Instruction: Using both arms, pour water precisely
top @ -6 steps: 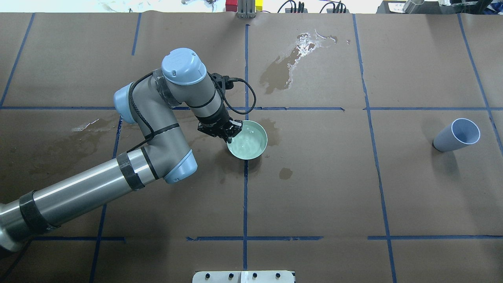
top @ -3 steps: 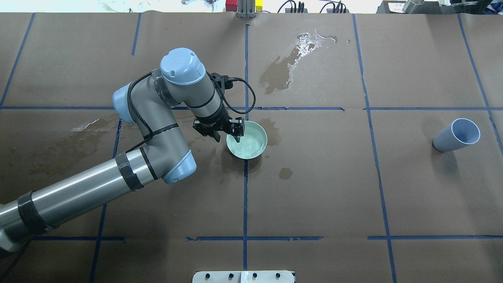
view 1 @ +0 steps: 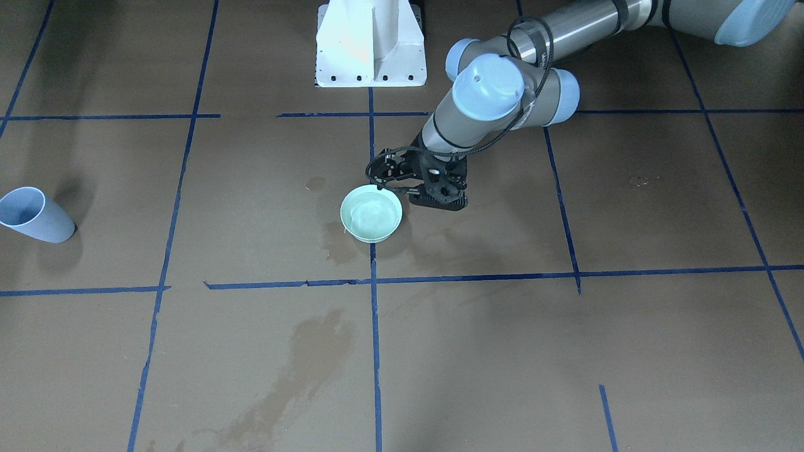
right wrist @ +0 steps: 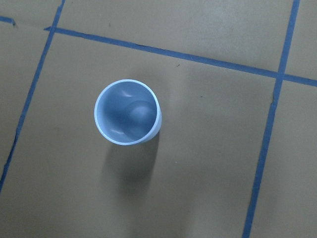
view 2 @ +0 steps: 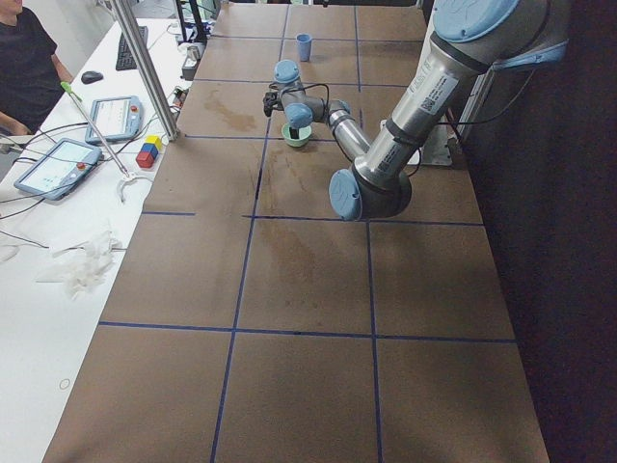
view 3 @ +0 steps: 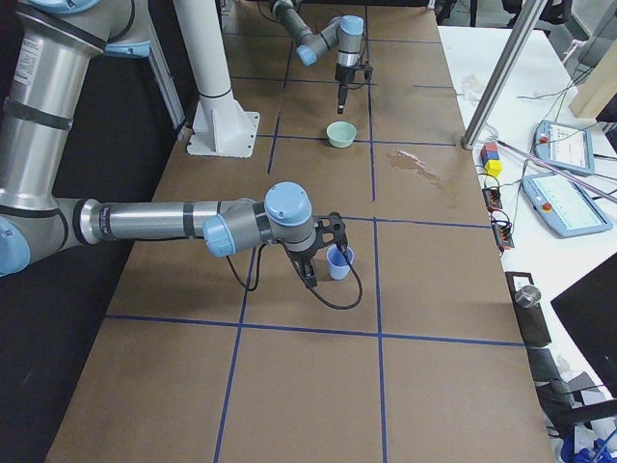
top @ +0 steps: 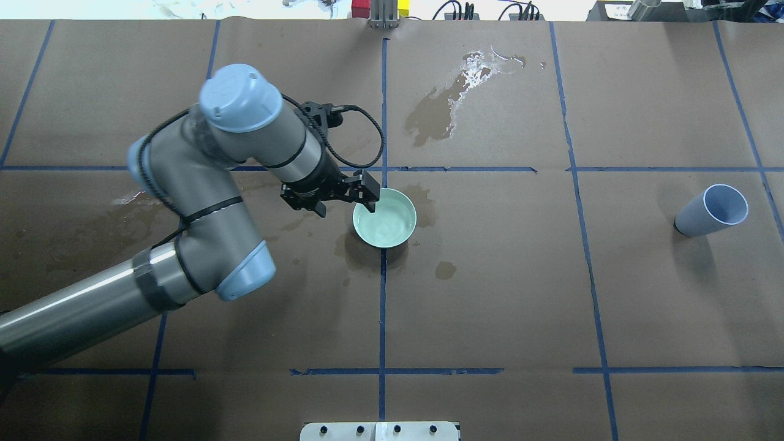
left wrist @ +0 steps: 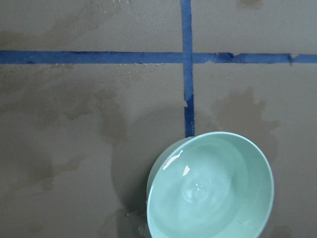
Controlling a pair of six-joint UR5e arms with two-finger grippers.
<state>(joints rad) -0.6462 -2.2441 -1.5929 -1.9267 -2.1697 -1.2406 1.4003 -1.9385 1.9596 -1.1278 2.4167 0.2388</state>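
A mint-green bowl (top: 414, 215) stands at the table's middle and holds water (top: 384, 225) with pale glints. It also shows in the front view (view 1: 370, 237) and the left wrist view (left wrist: 250, 158). My left gripper (top: 345, 204) is open just left of the bowl, one finger (top: 370, 197) over its rim, holding nothing. A light-blue cup (top: 704, 215) stands upright far right and looks empty in the right wrist view (right wrist: 128, 113). Only the exterior right view shows my right gripper (view 3: 310, 270), beside the cup (view 3: 337, 262); it is open.
Brown paper with a blue tape grid covers the table. A wet spill (top: 456, 92) glints at the far middle, and damp stains (top: 92, 226) lie at the left and around the bowl. The white pedestal (view 1: 369, 44) stands at the robot's edge.
My left gripper was shut on the bowl's rim, then opened and let go. The left arm has since risen. The bowl stays in place.
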